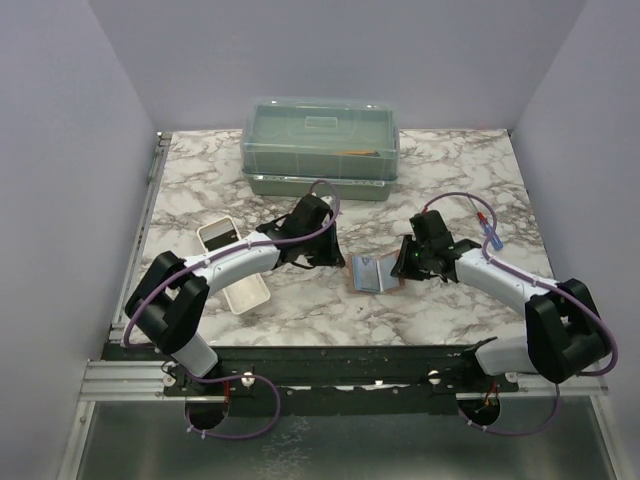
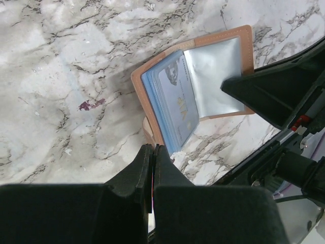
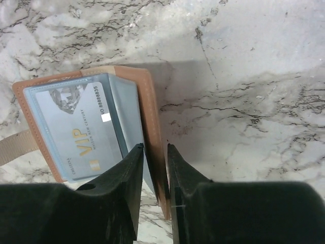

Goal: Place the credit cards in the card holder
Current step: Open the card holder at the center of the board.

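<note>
- Reading gold "VIP" on a pale credit card (image 3: 76,132), sleeved in the card holder (image 3: 147,96).
- Holder tan, bluish-grey sleeves, open on marble table (image 3: 244,76) between both grippers.
- Right gripper (image 3: 155,148): jaws narrow astride cover edge; we cannot tell grip.
- Left gripper (image 2: 153,148): jaws pressed together, empty.

Card holder (image 1: 372,272) right edge covered by right gripper (image 1: 406,264). Whether cover is pinched between its fingers (image 3: 129,175): not settled. Snap strap (image 3: 18,147) cut off by frame edge. White tray (image 1: 248,298) middle hidden under left arm (image 1: 235,258). Green box (image 1: 320,140) contents blurred by lid. Fine print on VIP card (image 3: 76,127) unreadable.
</note>
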`<state>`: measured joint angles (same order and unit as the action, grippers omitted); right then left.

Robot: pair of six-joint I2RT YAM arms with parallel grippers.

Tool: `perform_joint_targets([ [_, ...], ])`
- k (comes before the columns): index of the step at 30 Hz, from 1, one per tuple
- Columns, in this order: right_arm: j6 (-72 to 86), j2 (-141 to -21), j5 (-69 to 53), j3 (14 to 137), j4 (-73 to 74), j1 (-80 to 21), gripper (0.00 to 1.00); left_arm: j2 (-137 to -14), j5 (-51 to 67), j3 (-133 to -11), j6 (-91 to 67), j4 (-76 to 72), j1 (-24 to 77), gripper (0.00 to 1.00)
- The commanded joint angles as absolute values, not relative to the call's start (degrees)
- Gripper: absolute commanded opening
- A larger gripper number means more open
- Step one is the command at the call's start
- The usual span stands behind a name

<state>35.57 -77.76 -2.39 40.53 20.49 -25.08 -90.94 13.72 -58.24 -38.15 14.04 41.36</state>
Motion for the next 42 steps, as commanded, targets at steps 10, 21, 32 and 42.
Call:
perform_joint_targets([
  [10,38.1,-78.5,9.3,40.4,24.1,-25.5,0.41,-97.5,10.9,-62.5,-35.0,19.0,40.6,0.0],
  [21,34.1,-82.1,18.1,56.0,34.5,-37.8,0.77,-91.1,17.0,-62.8,-36.0,16.2,40.8,0.0],
  [32,32.6,-78.8,13.5,57.2,31.9,-37.9,0.8,-89.7,18.4,-63.5,-36.5,16.2,40.8,0.0],
  [42,33.6,-82.1,1.3,50.5,18.5,-37.9,0.5,-89.3,19.0,-63.9,-36.7,16.2,40.7,0.0],
])
